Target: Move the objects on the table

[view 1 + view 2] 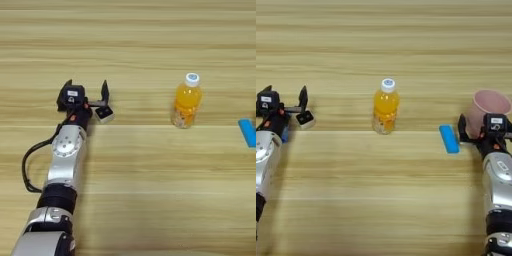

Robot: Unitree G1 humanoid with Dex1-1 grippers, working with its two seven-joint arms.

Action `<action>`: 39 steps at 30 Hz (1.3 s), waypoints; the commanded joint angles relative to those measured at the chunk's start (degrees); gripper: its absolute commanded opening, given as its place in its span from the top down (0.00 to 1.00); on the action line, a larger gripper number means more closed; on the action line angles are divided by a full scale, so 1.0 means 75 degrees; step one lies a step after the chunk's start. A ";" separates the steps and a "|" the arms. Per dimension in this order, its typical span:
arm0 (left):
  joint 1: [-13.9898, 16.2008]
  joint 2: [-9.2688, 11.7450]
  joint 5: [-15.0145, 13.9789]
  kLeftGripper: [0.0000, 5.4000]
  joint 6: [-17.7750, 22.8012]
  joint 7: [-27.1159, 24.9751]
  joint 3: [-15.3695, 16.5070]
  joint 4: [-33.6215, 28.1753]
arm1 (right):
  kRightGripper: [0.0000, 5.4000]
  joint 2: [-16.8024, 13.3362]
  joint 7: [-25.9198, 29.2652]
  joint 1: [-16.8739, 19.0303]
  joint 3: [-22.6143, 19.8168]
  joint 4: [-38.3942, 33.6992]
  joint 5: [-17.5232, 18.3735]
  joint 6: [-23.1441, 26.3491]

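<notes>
Reaching with left end effector (86, 94), fingers spread wide and empty, cube (104, 115) just beside the right finger (easily nudged away across bench (140, 190)). Right end effector (479, 131) hugging cup (490, 106), grip unclear; could tip it. Bottle (187, 101) mid-bench, upright.

Orange-juice bottle (385, 106) stands upright between cube (305, 119) and blue piece (448, 138).

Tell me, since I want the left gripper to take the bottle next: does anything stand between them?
Nearly nothing: the small cube sits right at the left gripper's open fingers, on the side toward the bottle. Past the cube, only bare table lies up to the bottle.
</notes>
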 commanded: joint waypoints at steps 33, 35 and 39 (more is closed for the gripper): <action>-0.0097 0.0061 0.0051 0.00 -0.0053 -0.0012 0.0013 0.0070 | 0.23 0.0206 0.0130 0.0247 0.0199 -0.1358 0.0299 -0.0072; -0.0101 0.0064 0.0049 0.00 -0.0058 -0.0015 0.0014 0.0080 | 0.23 0.0339 0.0111 0.0455 0.0337 -0.2124 0.0302 0.0115; -0.0103 0.0062 0.0055 0.00 -0.0060 -0.0013 0.0008 0.0089 | 0.23 0.0668 0.0123 0.0853 0.0792 -0.3576 0.0281 0.0611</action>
